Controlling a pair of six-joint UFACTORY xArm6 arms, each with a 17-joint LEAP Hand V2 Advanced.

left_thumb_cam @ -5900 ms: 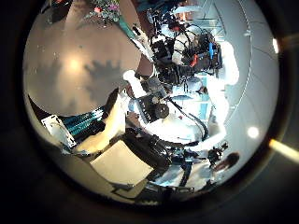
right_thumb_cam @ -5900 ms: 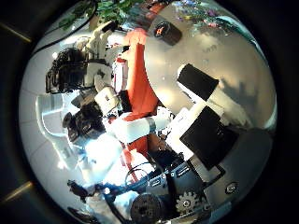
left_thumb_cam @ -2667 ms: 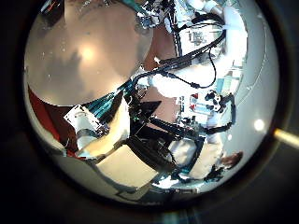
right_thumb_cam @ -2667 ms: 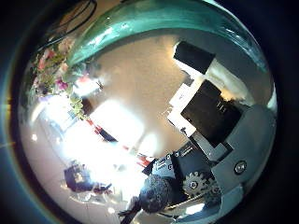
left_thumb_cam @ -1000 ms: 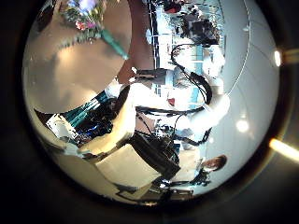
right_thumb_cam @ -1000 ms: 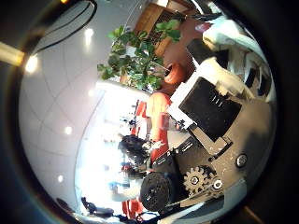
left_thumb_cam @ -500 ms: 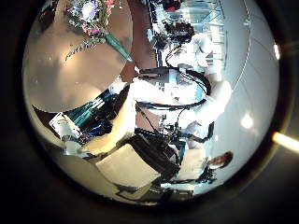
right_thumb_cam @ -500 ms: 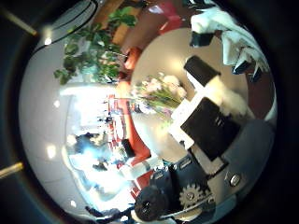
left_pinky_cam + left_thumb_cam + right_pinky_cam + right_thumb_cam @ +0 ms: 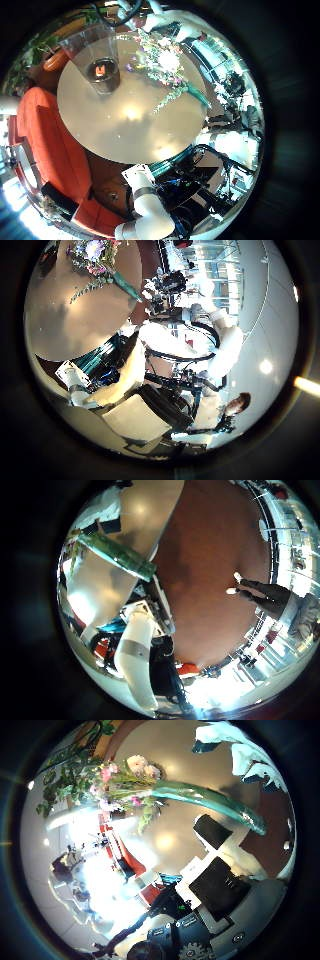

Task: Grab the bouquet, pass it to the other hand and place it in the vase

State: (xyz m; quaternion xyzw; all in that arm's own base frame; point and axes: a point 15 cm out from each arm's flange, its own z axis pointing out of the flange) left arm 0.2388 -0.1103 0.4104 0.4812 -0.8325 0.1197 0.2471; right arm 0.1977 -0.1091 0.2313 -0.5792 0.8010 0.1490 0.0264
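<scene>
The bouquet [image 9: 130,782] lies on the round table [image 9: 170,845], its wrapped stems [image 9: 210,800] stretched out from the flowers. It fills much of the right thumb side palm view, so my right hand [image 9: 215,880] is close over it, fingers [image 9: 211,830] relaxed and not around the stems. The right little finger side view shows the stems [image 9: 120,552] beside the table edge. From my left hand [image 9: 115,380] the bouquet [image 9: 165,65] is farther off, beside the glass vase [image 9: 100,62] standing upright on the table [image 9: 120,120]. My left hand holds nothing.
Upholstered seats [image 9: 45,140] curve around the table's edge. Potted plants [image 9: 65,765] stand beyond the table. Bare floor [image 9: 205,550] lies past the table rim. White parts of a hand [image 9: 240,750] show over the table's far side.
The right palm view still shows the table; the bouquet now looms larger and closer. The left palm view has barely shifted.
</scene>
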